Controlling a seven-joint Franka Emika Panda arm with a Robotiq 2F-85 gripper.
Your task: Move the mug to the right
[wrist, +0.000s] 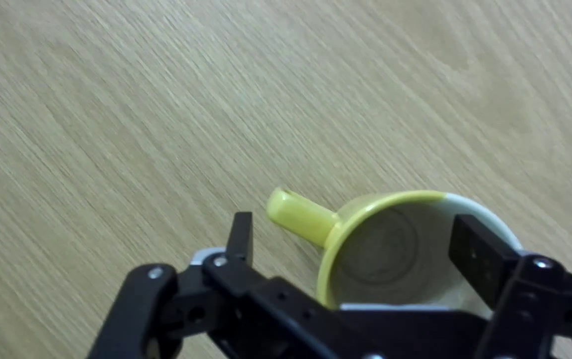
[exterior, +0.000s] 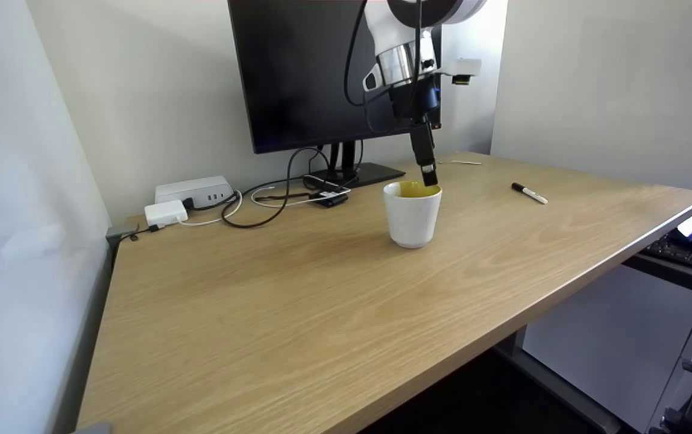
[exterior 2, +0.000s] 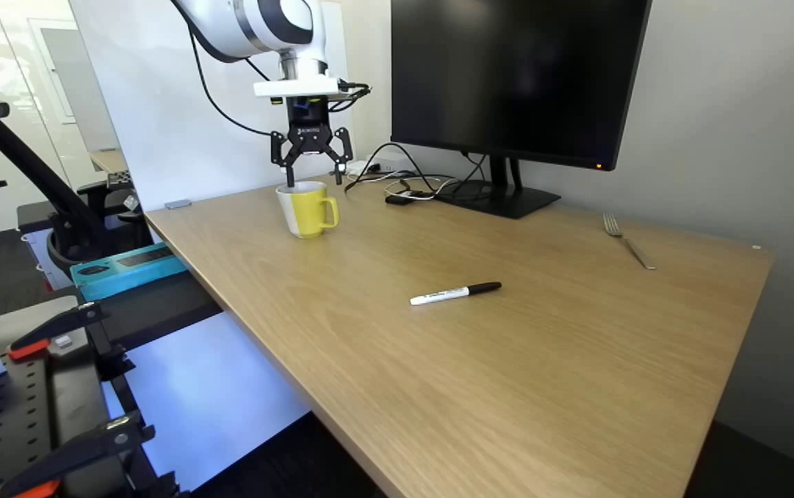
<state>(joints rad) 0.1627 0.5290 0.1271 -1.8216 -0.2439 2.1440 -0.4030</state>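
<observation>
The white-and-yellow mug [exterior: 412, 217] stands upright on the wood-grain desk [exterior: 249, 313], and I have hold of nothing: my gripper [exterior 2: 315, 184] hangs over it with its 2 fingers [wrist: 475, 254] spread well apart, 1 at the mug's mouth, the other outside, beyond the yellow handle [wrist: 303, 215]. I cannot tell whether the tip at the mouth sits above the rim [wrist: 408, 196] or dips below it, and that is my chief worry. If I go lower a little off line, that tip could land on the ceramic and topple the mug. If it clears the wall, closing would likely bring my outer finger against the handle first, since the handle slants out into my gap. A squeeze there might spin the mug instead of clamping it, because a rounded, glossy handle gives little flat to press on; lifted by 1 side, it could also hang tilted. Which way counts as right I can't settle from here. If it is toward the black-capped marker [exterior 2: 456, 293], a low slide could shove that along; drifting back could bring me up against the monitor [exterior 2: 518, 76], and straying over the desk's open edge could mean a drop.
</observation>
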